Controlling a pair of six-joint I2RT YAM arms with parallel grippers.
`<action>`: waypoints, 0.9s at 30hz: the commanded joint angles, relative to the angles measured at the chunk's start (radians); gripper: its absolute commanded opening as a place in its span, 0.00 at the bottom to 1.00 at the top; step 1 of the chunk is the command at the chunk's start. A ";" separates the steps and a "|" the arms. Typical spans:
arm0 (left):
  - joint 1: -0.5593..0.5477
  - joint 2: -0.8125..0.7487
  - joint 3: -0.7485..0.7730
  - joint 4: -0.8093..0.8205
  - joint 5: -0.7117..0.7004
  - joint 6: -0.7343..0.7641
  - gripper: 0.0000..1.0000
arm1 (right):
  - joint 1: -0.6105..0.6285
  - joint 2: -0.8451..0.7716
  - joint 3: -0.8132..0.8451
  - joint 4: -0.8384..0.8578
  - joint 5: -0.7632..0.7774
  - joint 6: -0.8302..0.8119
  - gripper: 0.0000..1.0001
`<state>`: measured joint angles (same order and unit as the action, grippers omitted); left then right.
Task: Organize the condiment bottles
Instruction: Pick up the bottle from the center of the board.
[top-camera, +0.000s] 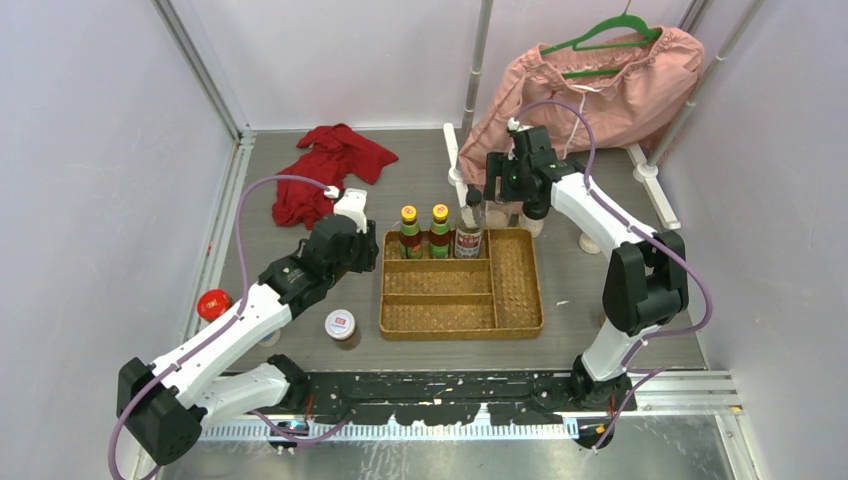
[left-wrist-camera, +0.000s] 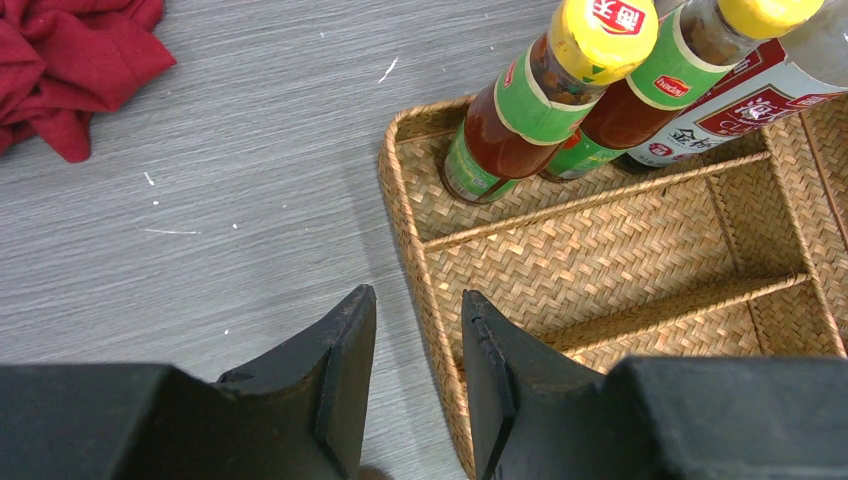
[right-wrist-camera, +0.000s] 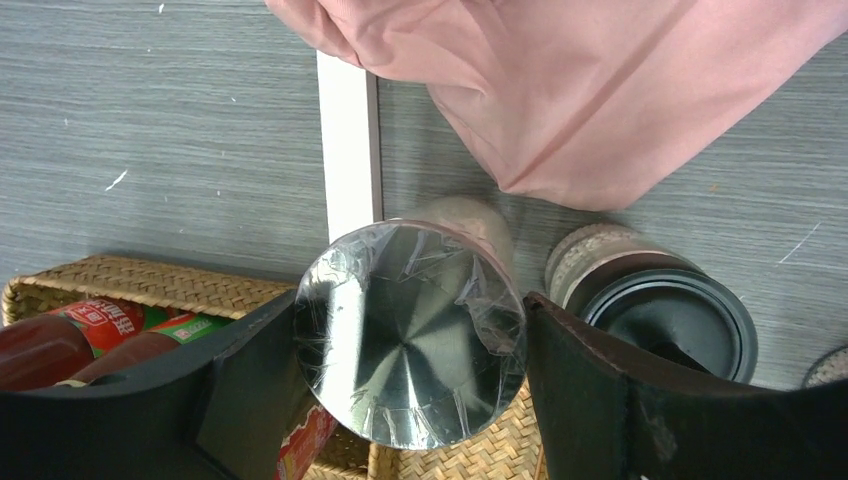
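Note:
Two green-labelled, yellow-capped sauce bottles (top-camera: 409, 231) (top-camera: 440, 229) and a taller black-capped clear bottle (top-camera: 470, 226) stand in the back compartment of the wicker tray (top-camera: 518, 290). They also show in the left wrist view (left-wrist-camera: 540, 95) (left-wrist-camera: 650, 95) (left-wrist-camera: 770, 85). My right gripper (right-wrist-camera: 410, 302) is open around a silver-lidded jar (right-wrist-camera: 410, 340) just behind the tray's back rim; in the top view it (top-camera: 508, 196) is there too. A black-lidded shaker (right-wrist-camera: 668, 322) stands right of it. My left gripper (left-wrist-camera: 418, 305) is open and empty over the tray's left rim (left-wrist-camera: 405, 215). A red-lidded jar (top-camera: 213, 303) and a white-lidded jar (top-camera: 341, 325) stand left of the tray.
A red cloth (top-camera: 330, 165) lies at the back left. A pink garment (top-camera: 600, 90) on a green hanger hangs from a white rack at the back right; the rack's white foot (right-wrist-camera: 348, 140) lies just behind the silver-lidded jar. Side walls enclose the table.

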<state>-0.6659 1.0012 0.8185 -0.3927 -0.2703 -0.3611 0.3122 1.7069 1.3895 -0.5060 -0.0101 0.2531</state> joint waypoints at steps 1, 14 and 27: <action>-0.003 -0.016 0.007 0.056 -0.008 0.005 0.38 | 0.005 -0.006 0.042 0.003 0.040 -0.008 0.79; -0.004 -0.018 -0.002 0.061 -0.004 0.002 0.37 | 0.023 -0.026 0.052 0.018 0.081 -0.025 0.65; -0.003 -0.037 -0.008 0.053 0.000 -0.008 0.37 | 0.032 -0.120 0.097 0.011 0.102 -0.027 0.60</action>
<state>-0.6659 0.9943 0.8154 -0.3756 -0.2699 -0.3614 0.3386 1.6901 1.4040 -0.5259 0.0715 0.2371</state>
